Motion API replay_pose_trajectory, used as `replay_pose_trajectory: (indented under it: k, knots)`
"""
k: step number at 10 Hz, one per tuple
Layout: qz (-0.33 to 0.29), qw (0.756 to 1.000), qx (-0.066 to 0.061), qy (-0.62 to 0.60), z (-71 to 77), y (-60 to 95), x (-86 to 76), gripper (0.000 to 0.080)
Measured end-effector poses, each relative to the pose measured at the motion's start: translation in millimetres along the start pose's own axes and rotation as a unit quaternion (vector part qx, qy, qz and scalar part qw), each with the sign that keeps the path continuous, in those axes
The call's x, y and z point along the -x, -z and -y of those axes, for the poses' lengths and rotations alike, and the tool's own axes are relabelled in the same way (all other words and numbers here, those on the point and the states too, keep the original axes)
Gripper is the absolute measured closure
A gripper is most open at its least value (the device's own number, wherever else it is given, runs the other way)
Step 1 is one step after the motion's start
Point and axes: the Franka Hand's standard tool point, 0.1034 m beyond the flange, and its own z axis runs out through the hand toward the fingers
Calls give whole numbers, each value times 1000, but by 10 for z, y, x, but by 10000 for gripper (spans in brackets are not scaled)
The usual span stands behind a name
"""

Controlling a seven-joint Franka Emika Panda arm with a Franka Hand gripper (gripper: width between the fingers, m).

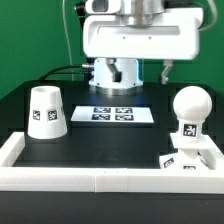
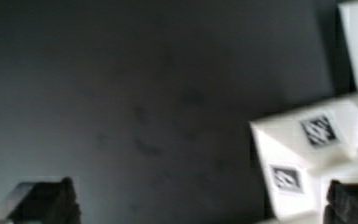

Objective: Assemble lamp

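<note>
no words, numbers or brand names can be read anywhere. the only signs are black-and-white square tags: on the white tapered plastic shade [image 1: 46, 110], the white round-headed plastic bulb [image 1: 189, 113], the small square white base [image 1: 188, 159] [image 2: 314, 150], and the flat white marker board [image 1: 111, 114].

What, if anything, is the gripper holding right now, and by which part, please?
Nothing is held. In the wrist view the fingers stand apart over bare table, and the base lies off to one side, untouched.
</note>
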Motion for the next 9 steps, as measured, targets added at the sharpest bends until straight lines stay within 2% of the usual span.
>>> replay_pose_trajectory:
  k: [1,4,6,7,9]
  knots:
    - [-4,1000,1,2,-187,-28,90,101]
    - [-8,999,-2,38,-778,-45,221,101]
    - [-5,999,-3,52,-1051,-33,226,101]
    - [-3,999,-7,51,-1161,-13,211,101]
    - [-3,999,-6,50,-1135,-29,214,101]
